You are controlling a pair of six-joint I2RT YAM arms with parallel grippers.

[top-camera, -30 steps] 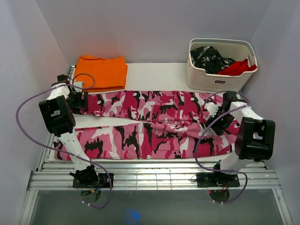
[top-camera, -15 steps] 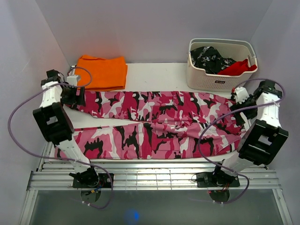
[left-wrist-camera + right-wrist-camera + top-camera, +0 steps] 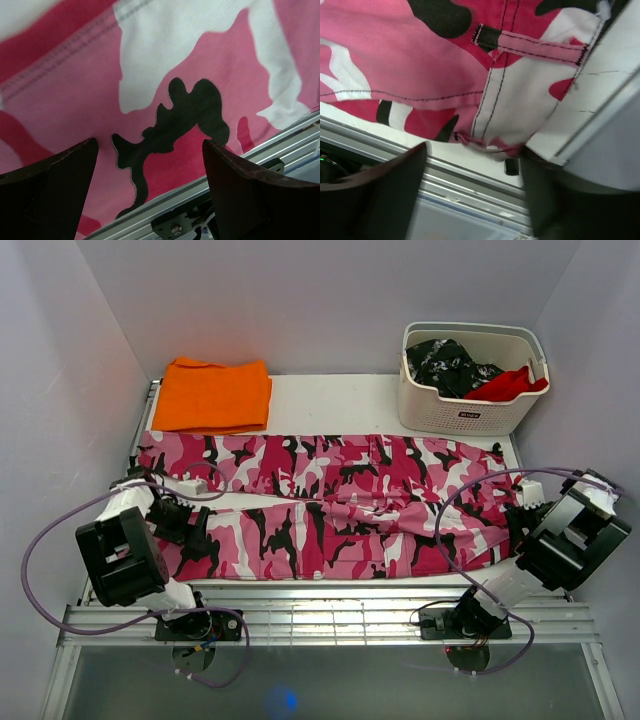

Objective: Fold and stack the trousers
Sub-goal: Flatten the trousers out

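The trousers (image 3: 330, 500), in hot pink, pale pink, white and black camouflage, lie flat across the table with the legs to the left and the waist to the right. My left gripper (image 3: 188, 527) is open and low over the left end of the near leg; in the left wrist view (image 3: 150, 200) the cloth (image 3: 165, 75) lies under its spread fingers by the front rail. My right gripper (image 3: 516, 520) is open at the waistband's near right corner; the right wrist view (image 3: 472, 195) shows that corner and a belt loop (image 3: 535, 47) between the spread fingers.
A folded orange cloth (image 3: 215, 393) lies at the back left. A white basket (image 3: 470, 410) with a black-and-white speckled garment and a red cloth stands at the back right. The metal rail (image 3: 330, 615) runs along the front edge.
Both arms moved away from the far leg and waist and swung toward the near edge. The far leg lies where it was. Both grippers are now low over the near leg and waist corner.
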